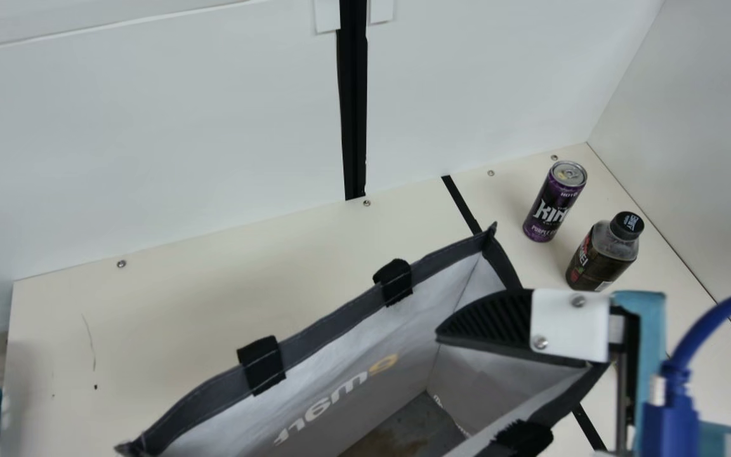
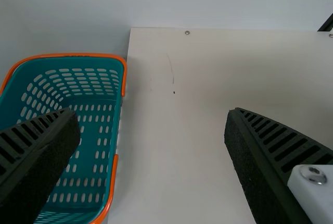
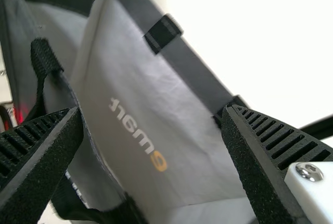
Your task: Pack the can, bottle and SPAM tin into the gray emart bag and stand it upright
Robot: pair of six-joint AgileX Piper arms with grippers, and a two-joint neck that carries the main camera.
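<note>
Bottle point(image 1: 600, 254) and can point(image 1: 553, 206) both stand upright on the table point(image 1: 181, 311), just outside the far right corner of the gray bag point(image 1: 327, 327), the can a little farther back; each has its long axis vertical. The right gripper point(image 3: 153, 117) hangs over the bag's right end, its fingers spread with nothing between them, so both drinks lie past that end, beyond the hand. It is clearly the nearer hand, and the next move probably calls for it to clear the bag's rim and come at the bottle or can from the side. The left gripper point(image 2: 151, 114), also spread, is off the bag's left side, near the teal basket point(image 2: 118, 177).
</note>
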